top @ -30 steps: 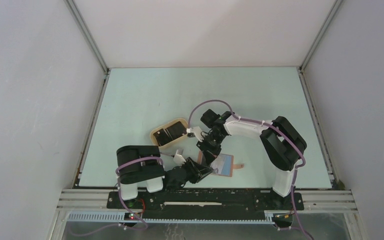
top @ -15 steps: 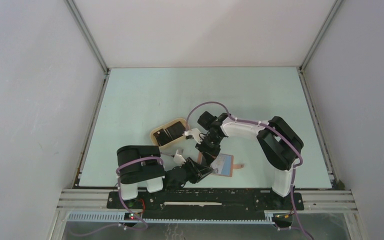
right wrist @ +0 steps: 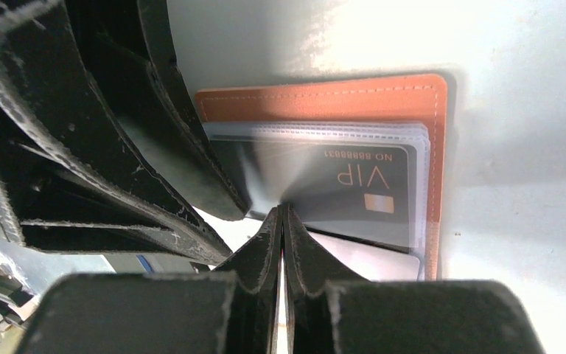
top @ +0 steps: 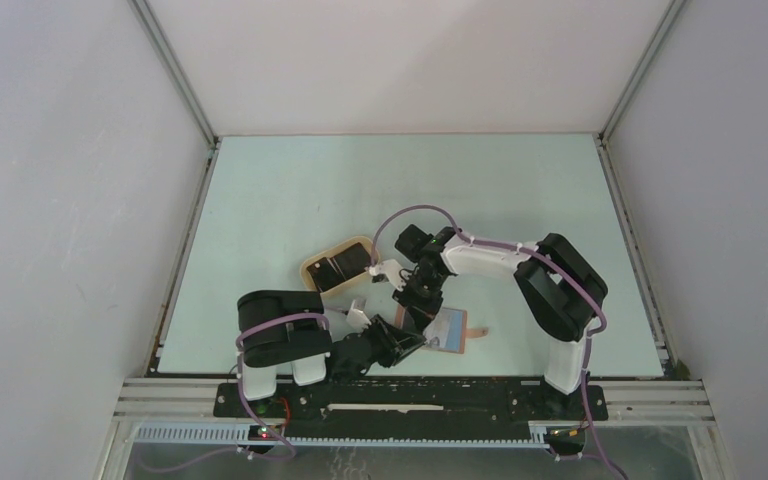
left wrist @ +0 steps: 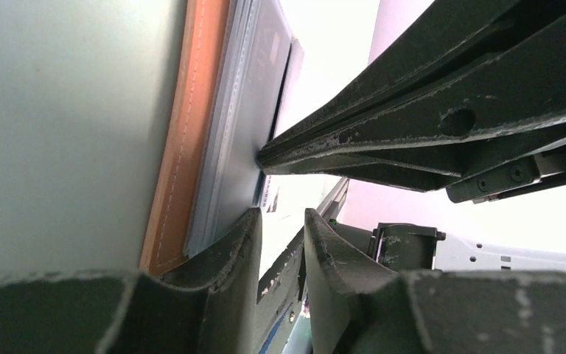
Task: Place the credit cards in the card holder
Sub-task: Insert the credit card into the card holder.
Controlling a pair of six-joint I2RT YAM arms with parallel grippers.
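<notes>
— What can be read on the dark grey credit card (right wrist: 354,177)?

— "VIP" in gold letters, upside down in the right wrist view. Above that runs a line beginning "NO:" with a row of eights, though the last digits are too smeared to be sure of. A small gold square sits beside the letters.

— Where does the card lie?

— It is partly inside the clear plastic sleeves (right wrist: 416,144) of the reddish-brown leather card holder (right wrist: 324,92). The holder lies open near the near edge of the pale green table (top: 360,180), about midway along it.

— And the grippers?

— The right gripper (right wrist: 283,212) has its fingers pressed together, pinching that card's edge. The left gripper (left wrist: 281,217) stands partly spread, with one finger leaning on the sleeve stack.

— What is hard to make out?

— A pale card (right wrist: 368,258) underneath is half covered. Behind the holder and to its left, the tan oval tray (top: 310,270) holds dark cards (top: 340,268), but how many cannot be told. From above, the arms hide part of the holder.
</notes>
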